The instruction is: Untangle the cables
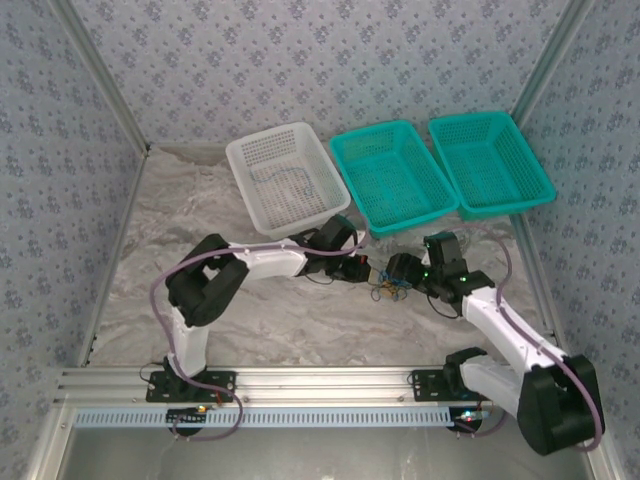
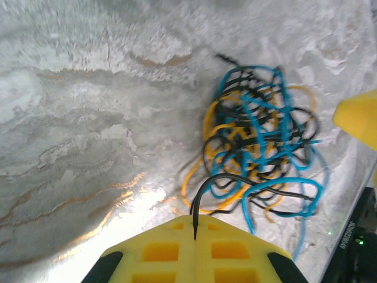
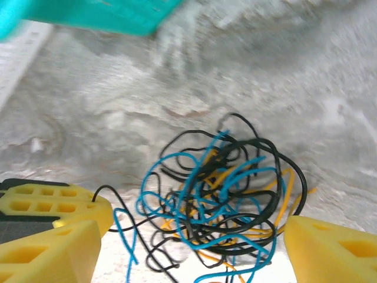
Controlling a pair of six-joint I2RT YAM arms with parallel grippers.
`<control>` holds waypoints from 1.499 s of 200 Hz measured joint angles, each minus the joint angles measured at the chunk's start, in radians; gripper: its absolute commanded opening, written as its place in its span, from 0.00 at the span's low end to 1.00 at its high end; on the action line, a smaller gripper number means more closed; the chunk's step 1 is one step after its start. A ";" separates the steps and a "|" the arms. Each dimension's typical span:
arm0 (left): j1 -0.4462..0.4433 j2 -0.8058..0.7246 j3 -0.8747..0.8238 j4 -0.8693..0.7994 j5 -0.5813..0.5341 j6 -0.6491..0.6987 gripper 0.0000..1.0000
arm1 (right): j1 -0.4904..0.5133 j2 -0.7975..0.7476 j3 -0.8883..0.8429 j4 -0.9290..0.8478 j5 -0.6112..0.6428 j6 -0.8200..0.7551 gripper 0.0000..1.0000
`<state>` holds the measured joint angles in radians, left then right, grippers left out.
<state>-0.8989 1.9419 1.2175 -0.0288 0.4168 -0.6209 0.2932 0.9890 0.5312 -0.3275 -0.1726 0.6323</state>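
Showing knot of cables (image 1: 388, 291), blue, black, yellow, lying on pale surface (image 1: 300, 330) between both arms, near baskets (image 1: 400, 218). Pinching single black cable (image 2: 200, 191) in left end effector (image 2: 194, 236), fingers pressed together. Straddling knot with right end effector (image 3: 191, 236), fingers spread wide, holding nothing. Risks: dragging whole knot instead of freeing strand, owing to interlocked loops; tightening snarl under hard pull; losing thin wire from pinch; catching several strands on closing right side blindly.
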 measured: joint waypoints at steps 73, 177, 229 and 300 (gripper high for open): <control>0.000 -0.114 -0.001 -0.001 -0.021 0.029 0.00 | 0.072 -0.052 -0.009 0.172 -0.058 -0.185 0.61; 0.000 -0.169 -0.024 -0.003 -0.051 0.029 0.00 | 0.134 0.043 -0.101 0.393 0.018 -0.238 0.50; 0.000 -0.181 -0.039 0.009 -0.059 0.029 0.00 | 0.251 0.101 -0.154 0.465 0.186 -0.185 0.47; 0.000 -0.322 -0.063 0.019 -0.019 0.111 0.00 | 0.328 0.328 -0.053 0.473 0.325 -0.110 0.36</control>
<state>-0.8989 1.6203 1.1549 -0.0101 0.3977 -0.5098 0.6216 1.3174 0.4778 0.1459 0.1528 0.5224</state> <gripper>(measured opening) 0.042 0.380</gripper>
